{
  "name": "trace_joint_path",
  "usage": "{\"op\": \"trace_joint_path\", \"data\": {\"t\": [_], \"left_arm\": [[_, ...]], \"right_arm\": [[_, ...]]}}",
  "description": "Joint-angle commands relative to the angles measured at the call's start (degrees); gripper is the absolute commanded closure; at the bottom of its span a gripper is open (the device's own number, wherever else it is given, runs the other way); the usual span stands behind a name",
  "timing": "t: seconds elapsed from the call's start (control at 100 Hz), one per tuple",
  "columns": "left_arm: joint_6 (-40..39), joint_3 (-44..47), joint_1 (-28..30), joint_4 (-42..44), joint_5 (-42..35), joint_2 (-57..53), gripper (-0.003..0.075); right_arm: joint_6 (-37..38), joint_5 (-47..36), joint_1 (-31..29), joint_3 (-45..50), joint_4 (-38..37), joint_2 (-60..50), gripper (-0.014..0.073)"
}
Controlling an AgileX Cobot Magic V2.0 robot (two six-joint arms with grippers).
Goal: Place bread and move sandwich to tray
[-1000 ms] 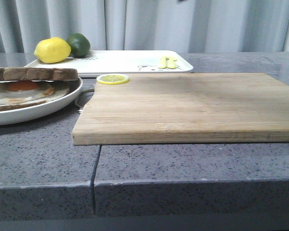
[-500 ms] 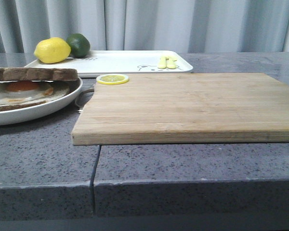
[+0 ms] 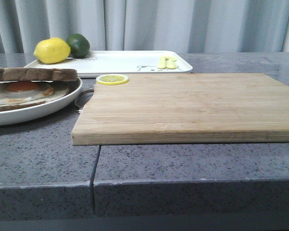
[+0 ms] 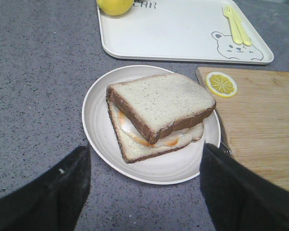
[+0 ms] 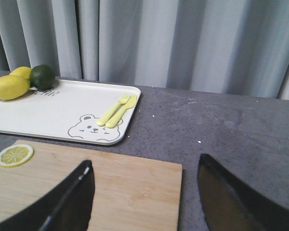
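bread (image 4: 166, 101) on sandwich (image 4: 156, 137), tray (image 3: 125, 62) behind

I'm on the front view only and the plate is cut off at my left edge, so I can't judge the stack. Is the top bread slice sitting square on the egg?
Observer: No. In the left wrist view the bread lies rotated on the sandwich, so the egg and lower slice stick out past it.
Operator: Is the left gripper closed on anything?
Observer: No, the left gripper is open, its fingers either side of the round dish, holding nothing.
Operator: Is there bare tray to set it on?
Observer: Yes, the tray is bare in the middle; the fork set lies beside the bear drawing.
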Motion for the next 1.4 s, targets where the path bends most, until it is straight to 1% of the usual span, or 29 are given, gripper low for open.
{"op": "trace_joint_path", "data": {"t": [0.0, 0.1, 0.2, 1.39], "left_arm": [[-0.3, -1.8, -0.3, -1.5, -3.0, 0.6, 0.0269], [-0.3, -1.8, -0.3, -1.5, -3.0, 0.6, 0.0269], [-0.3, -1.8, -0.3, -1.5, -3.0, 0.6, 0.0269], [-0.3, -1.8, -0.3, -1.8, -3.8, 0.6, 0.0269]], "right_arm": [[1.1, -6.6, -0.5, 1.5, -1.7, -3.7, 0.0123], [1.0, -9.8, -0.5, 4.4, -1.5, -7.3, 0.0123], [1.0, -10.1, -0.5, 5.0, -1.5, -8.9, 0.0123], [1.0, -9.6, -0.5, 5.0, -1.5, -8.9, 0.0123]]}}
